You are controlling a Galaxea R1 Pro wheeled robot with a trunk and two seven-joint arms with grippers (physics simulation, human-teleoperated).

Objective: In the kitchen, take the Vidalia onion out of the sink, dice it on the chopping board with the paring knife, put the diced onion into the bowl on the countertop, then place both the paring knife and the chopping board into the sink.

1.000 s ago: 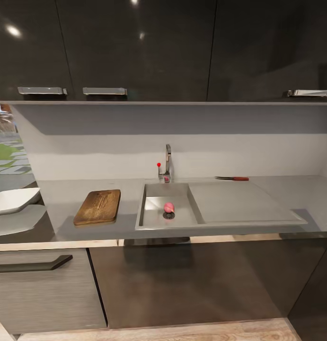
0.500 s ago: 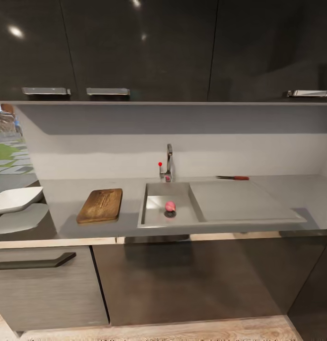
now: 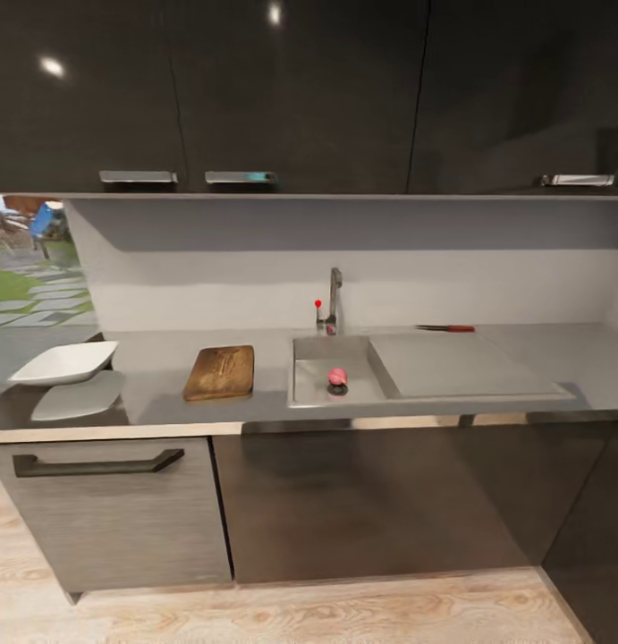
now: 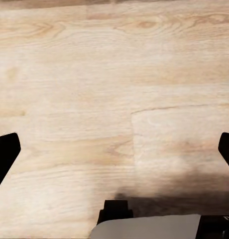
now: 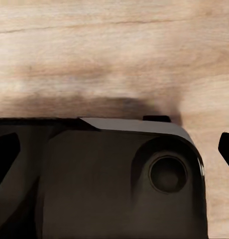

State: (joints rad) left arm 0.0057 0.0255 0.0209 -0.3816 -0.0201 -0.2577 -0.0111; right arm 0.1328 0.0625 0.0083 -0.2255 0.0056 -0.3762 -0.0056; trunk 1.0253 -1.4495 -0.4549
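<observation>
The Vidalia onion (image 3: 337, 377) lies in the sink (image 3: 313, 386) basin, right by the round drain. The chopping board (image 3: 221, 372) rests flat on the countertop (image 3: 156, 367) just left of the sink. Behind the drainboard, near the wall, lies the paring knife (image 3: 447, 328) with its red handle to the right. The white bowl (image 3: 65, 362) sits at the countertop's far left end. My left gripper (image 4: 115, 152) is open, its fingers wide apart above the wooden floor. Over a dark part of my own base, my right gripper (image 5: 115, 152) is open too.
A chrome tap (image 3: 334, 300) with a tiny red knob (image 3: 318, 304) stands behind the basin. Dark wall cabinets (image 3: 300, 89) hang above the counter. Below it are dark cabinet fronts and a grey drawer with a handle (image 3: 94, 464). Wooden floor (image 3: 300, 613) stretches in front.
The head view has drawn back and shifted, so the counter looks smaller and more floor shows. Onion, board, knife and bowl keep their places on the counter.
</observation>
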